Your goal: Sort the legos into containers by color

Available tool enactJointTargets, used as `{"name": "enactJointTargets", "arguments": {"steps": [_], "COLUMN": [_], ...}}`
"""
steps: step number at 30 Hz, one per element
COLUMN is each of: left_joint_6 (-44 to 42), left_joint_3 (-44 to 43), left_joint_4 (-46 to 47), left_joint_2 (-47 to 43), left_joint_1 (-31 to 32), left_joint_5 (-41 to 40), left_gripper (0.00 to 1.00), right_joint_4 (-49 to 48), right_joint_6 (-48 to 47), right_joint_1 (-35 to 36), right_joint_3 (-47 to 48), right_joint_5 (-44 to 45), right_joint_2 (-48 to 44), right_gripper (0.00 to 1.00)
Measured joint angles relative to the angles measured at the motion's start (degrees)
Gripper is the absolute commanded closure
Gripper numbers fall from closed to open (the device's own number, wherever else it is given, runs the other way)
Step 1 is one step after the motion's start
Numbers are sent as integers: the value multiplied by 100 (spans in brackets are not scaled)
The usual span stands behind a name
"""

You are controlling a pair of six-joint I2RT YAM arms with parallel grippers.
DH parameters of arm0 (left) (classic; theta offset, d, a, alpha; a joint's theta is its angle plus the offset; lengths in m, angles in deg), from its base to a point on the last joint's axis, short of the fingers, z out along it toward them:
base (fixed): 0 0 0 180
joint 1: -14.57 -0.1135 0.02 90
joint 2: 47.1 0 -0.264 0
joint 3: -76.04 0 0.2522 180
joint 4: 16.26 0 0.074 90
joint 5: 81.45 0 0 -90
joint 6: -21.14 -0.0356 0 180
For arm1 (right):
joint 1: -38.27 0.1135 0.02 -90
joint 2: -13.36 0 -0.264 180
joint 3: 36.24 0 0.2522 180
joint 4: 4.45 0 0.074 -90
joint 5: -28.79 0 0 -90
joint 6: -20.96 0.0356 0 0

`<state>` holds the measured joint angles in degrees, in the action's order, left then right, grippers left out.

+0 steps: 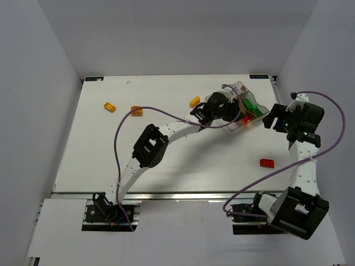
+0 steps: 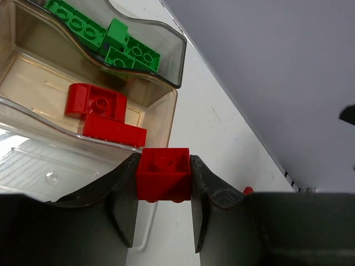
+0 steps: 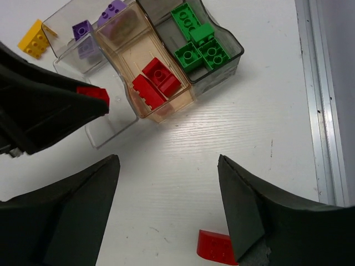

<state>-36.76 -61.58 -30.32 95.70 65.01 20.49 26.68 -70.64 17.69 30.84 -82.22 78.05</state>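
left gripper: clamped on red brick | red compartment is seen just ahead-left of the fingertips (brick not yet over it) | right gripper: held spread, empty

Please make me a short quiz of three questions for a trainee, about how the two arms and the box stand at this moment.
1. True or false: the left tool is shut on a red lego.
2. Which colour lies in the box compartment directly beside the green legos? A purple, B red, C yellow.
3. Fill in: the right tool is ___ (open or shut).
Key: 1 true; 2 B; 3 open.
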Motion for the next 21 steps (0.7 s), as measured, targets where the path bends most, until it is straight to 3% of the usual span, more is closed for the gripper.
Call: {"name": "enactJointTargets", "arguments": {"steps": [6,8,14,21], "left_joint_6": [463,601,793,855], "left_joint_3": [-13,-96,-389,-627], "left_joint_4": [1051,1346,1633,1663], "left_joint_2": [551,702,931,975], "left_joint_1": [-13,-13,-13,-13], "left_joint_5": [0,-55,-304,-463], "left_gripper": [93,86,39,24], "right_joint_4": [79,103,273,706], "right_joint_6": [42,42,-160,-713], "right_joint_1": [-175,-216,-328,-345], "right_joint_3": [-260,-267,-334,-337], "right_joint_5": [-133,-175,-413,-787], "right_joint_2": [-334,-350,-337,-118], "right_gripper": [26,25,11,11]}}
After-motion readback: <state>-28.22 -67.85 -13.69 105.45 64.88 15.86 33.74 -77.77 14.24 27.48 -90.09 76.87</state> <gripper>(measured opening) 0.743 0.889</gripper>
